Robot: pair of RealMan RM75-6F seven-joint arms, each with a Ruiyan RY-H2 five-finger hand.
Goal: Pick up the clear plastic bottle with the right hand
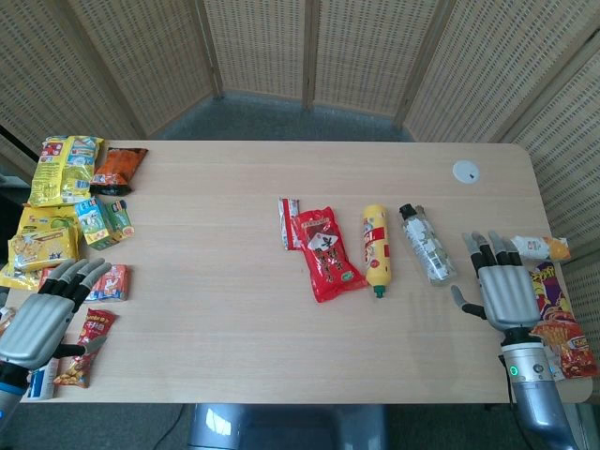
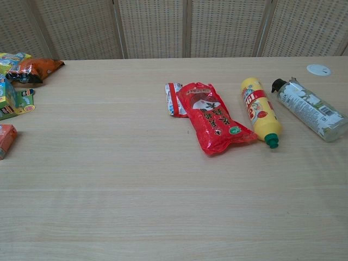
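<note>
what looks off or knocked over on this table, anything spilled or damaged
Nothing is spilled or visibly damaged. Both bottles lie on their sides rather than standing: the clear plastic bottle beside the yellow bottle, its black cap pointing away from the robot. The right hand hovers open next to it, holding nothing.

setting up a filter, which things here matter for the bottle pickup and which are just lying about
Job: clear bottle, right hand.
Lying about: yellow bottle, red packet, small sachet, white disc, snack packs, left hand.
</note>
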